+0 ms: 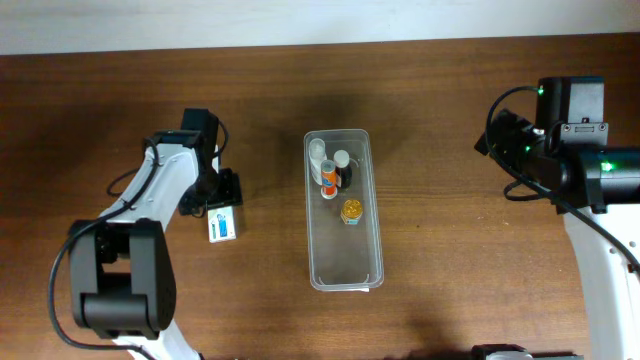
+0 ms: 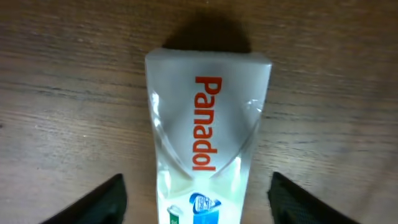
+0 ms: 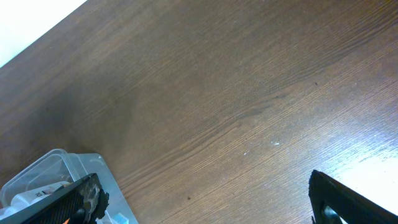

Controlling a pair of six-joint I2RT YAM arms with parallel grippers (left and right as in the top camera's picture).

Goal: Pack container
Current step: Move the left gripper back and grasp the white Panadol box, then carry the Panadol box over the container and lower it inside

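The clear plastic container [image 1: 344, 262] lies lengthwise in the middle of the table; its corner shows in the right wrist view [image 3: 53, 167]. Inside it are a white bottle [image 1: 318, 152], an orange-and-white tube [image 1: 329, 178] and a small orange-capped jar [image 1: 351, 210]. A small white Panadol box with blue print [image 1: 224, 225] lies left of the container; in the left wrist view [image 2: 208, 137] it sits between my fingers. My left gripper [image 2: 196, 202] is open around the box, fingers apart from its sides. My right gripper [image 3: 205, 199] is open and empty, raised at the far right.
The dark wooden table [image 1: 470, 280] ends at a white wall along the back [image 1: 300, 20]. My right arm [image 1: 590, 170] stands at the right edge, my left arm [image 1: 130, 250] at the left front.
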